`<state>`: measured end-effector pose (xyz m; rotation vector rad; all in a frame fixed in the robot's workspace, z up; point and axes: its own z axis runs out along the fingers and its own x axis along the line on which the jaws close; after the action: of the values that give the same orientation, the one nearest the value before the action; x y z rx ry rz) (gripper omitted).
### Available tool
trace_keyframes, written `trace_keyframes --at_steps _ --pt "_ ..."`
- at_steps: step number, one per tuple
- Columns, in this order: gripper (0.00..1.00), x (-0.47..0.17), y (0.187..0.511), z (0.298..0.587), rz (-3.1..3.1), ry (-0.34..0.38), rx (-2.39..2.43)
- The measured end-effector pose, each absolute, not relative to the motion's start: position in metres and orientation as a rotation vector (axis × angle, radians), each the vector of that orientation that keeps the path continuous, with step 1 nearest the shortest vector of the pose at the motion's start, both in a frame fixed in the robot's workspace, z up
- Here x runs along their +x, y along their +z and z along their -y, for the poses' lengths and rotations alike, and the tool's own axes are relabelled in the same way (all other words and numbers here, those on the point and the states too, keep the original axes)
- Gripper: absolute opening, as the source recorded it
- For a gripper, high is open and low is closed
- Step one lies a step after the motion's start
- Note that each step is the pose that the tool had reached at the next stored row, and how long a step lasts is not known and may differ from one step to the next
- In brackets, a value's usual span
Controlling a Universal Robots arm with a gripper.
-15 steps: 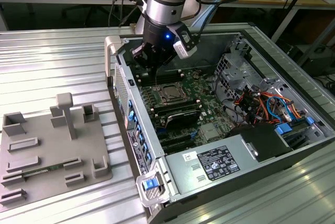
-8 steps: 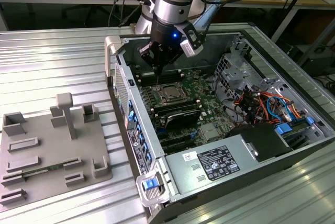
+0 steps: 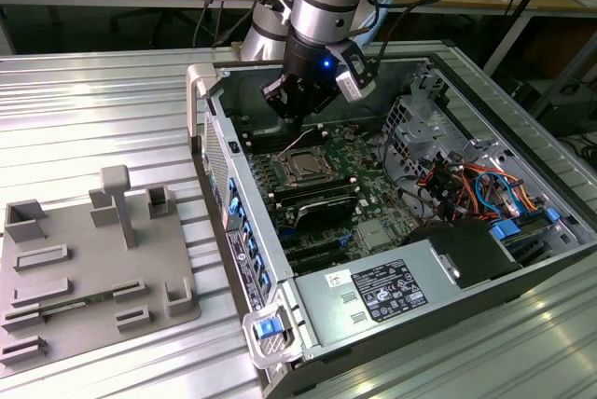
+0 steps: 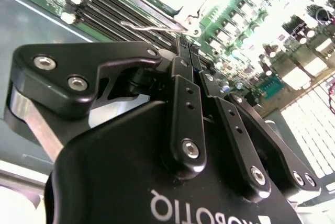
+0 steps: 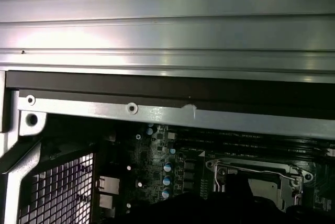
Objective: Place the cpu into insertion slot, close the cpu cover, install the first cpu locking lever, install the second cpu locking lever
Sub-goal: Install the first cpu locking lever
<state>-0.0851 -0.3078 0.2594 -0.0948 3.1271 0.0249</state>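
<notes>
My gripper [image 3: 296, 123] hangs inside the open computer case, just above the far edge of the insertion slot [image 3: 305, 169]. In the second wrist view its two black fingers [image 4: 180, 64] are nearly together, most likely with something thin held between them. The cpu [image 3: 306, 169] lies in the slot as a grey square. The silvery cpu cover [image 3: 290, 163] lies flat around it; its frame [image 5: 251, 165] also appears in the first wrist view. A thin wire locking lever [image 4: 149, 26] stands out beside the socket, close to my fingertips.
Long black memory slots [image 3: 312, 203] run beside the socket. The case's metal wall [image 3: 224, 185] stands on the exterior view's left, a power supply [image 3: 382, 292] at the front, and a drive cage with coloured cables [image 3: 466, 180] on the right. A grey fixture tray [image 3: 93, 268] lies outside the case.
</notes>
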Motion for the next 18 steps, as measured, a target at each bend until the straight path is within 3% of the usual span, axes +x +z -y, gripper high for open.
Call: trace_keyframes --at_steps 18 --pt "0.15 -0.076 0.24 0.303 -3.127 0.024 -0.097"
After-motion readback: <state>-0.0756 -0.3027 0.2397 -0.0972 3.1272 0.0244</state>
